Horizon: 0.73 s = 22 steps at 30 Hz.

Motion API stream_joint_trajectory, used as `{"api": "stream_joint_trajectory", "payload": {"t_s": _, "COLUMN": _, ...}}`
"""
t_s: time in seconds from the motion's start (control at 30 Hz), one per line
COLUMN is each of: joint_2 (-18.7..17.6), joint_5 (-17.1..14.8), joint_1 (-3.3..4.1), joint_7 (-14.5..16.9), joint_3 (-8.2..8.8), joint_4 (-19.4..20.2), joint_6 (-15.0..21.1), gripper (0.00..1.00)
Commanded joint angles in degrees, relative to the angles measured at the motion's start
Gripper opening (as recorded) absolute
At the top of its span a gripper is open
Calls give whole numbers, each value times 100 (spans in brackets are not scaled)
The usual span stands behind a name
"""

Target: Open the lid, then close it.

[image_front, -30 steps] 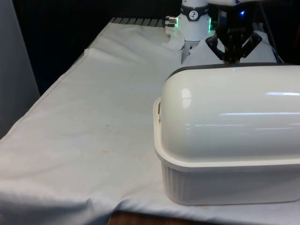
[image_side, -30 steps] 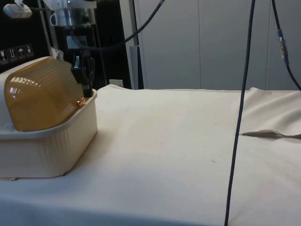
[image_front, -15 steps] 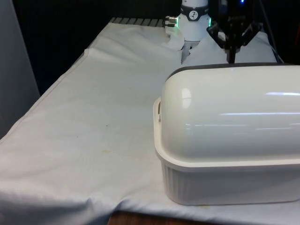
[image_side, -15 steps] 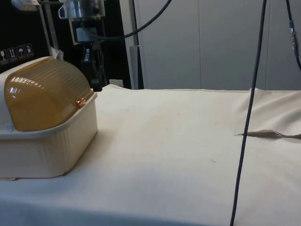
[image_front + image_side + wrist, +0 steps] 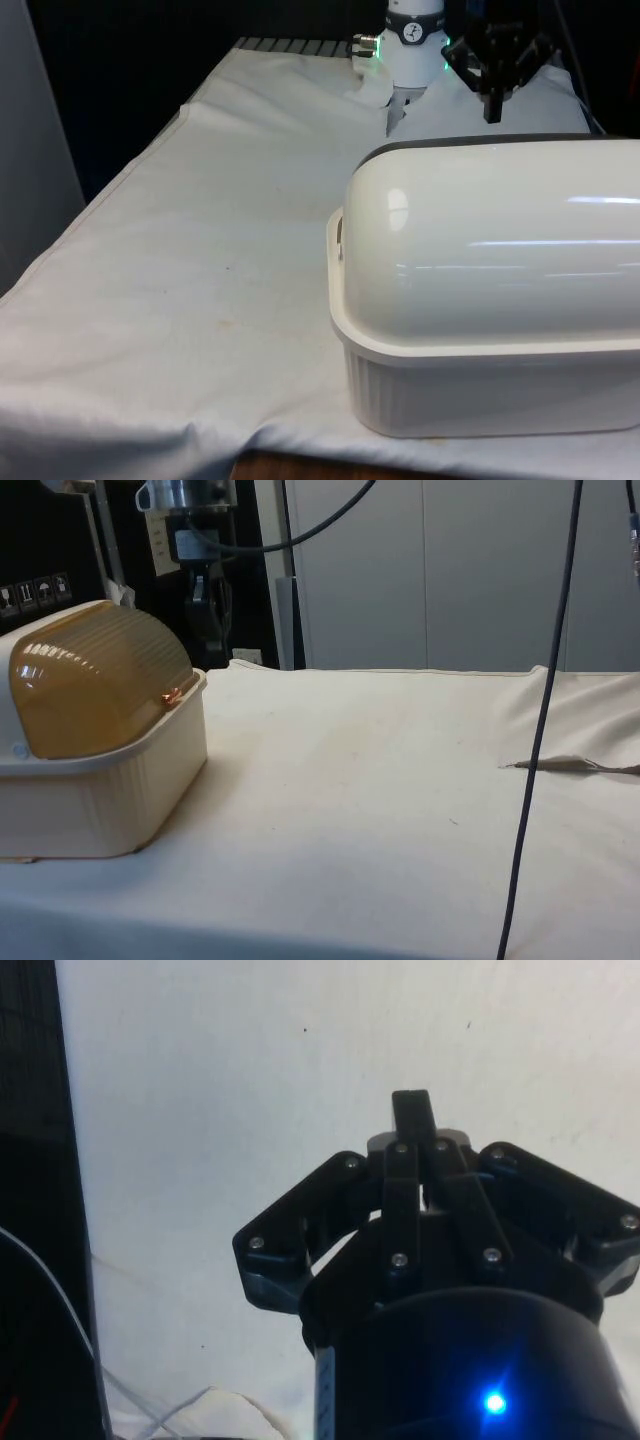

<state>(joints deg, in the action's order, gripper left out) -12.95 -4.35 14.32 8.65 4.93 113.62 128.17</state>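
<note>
So the gripper [image 5: 492,112] is up in the air at the top right of the front view, above and behind the bread box [image 5: 490,300], not touching it. Its fingers [image 5: 411,1120] look pressed together in the wrist view, with nothing between them and just white cloth [image 5: 250,1110] beyond. In the side view the gripper [image 5: 210,650] hangs at the upper left, beside the box's front edge and clear of it.

Moving out, the bread box [image 5: 95,750] sits on the counter [image 5: 200,260] at the right of the front view and at the far left of the side view. Its amber roll-top lid [image 5: 95,690] is down, closed onto the cream base. A black cable [image 5: 540,730] hangs down the right side of the side view.
</note>
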Motion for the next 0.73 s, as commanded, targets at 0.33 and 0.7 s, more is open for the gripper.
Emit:
{"api": "stream_joint_trajectory", "payload": {"t_s": 0.33, "joint_2": 6, "joint_5": 0, "joint_1": 0, "joint_7": 0, "joint_3": 0, "joint_4": 6, "joint_6": 11, "gripper": 51}}
{"api": "stream_joint_trajectory", "payload": {"t_s": 0.7, "joint_2": 0, "joint_5": 0, "joint_1": 0, "joint_7": 0, "joint_3": 0, "joint_4": 0, "joint_6": 6, "gripper": 98}}
